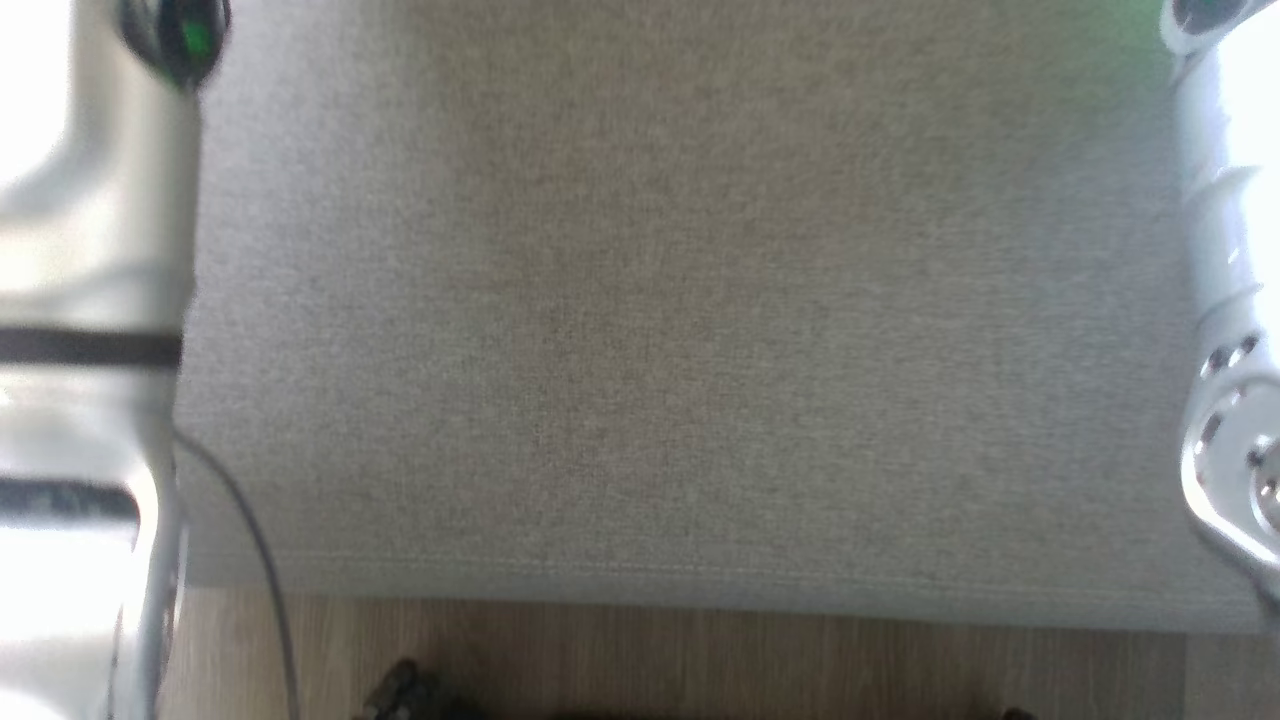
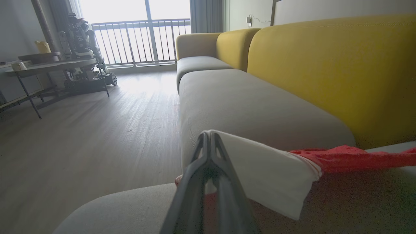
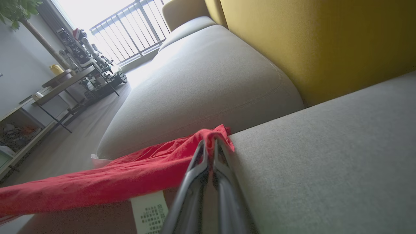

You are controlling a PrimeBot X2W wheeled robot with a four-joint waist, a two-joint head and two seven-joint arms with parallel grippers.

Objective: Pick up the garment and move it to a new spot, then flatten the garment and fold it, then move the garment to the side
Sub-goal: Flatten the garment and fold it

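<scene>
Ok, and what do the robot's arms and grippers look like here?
Left forearm: glossy pale silver-white, ringed by two dark bands, with a dark housing carrying a green light and a thin dark cable beside it. Right forearm: white, ribbed, with round holes. Left gripper and right gripper: long dark grey fingers tapering to a point, with triangular cut-outs.

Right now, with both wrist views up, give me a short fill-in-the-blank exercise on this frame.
1. The left gripper is shut on a ___ part of the garment.
2. The right gripper is shut on its ___ fabric.
3. The sofa backrest is ___.
Missing words: white; red; yellow.
</scene>
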